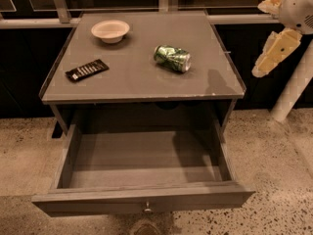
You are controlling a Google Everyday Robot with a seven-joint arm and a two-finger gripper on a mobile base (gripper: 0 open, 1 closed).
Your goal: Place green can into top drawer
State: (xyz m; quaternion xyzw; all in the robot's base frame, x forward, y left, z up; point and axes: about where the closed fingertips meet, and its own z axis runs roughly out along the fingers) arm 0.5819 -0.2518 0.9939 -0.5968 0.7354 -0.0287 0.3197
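Observation:
The green can (172,58) lies on its side on the grey table top, right of centre. The top drawer (142,199) is pulled fully open below the table top, with its flat front panel and small metal knob (147,209) nearest the camera; its inside is bare. My gripper (258,40) hangs in the air beyond the table's right edge, to the right of the can and apart from it. Its two cream fingers (275,50) stand spread apart and hold nothing.
A pale bowl (110,31) stands at the back left of the table top (122,82). A flat black remote-like bar (87,70) lies at the left. A white post (293,89) stands on the speckled floor at the right. Dark panels with a rail run behind the table.

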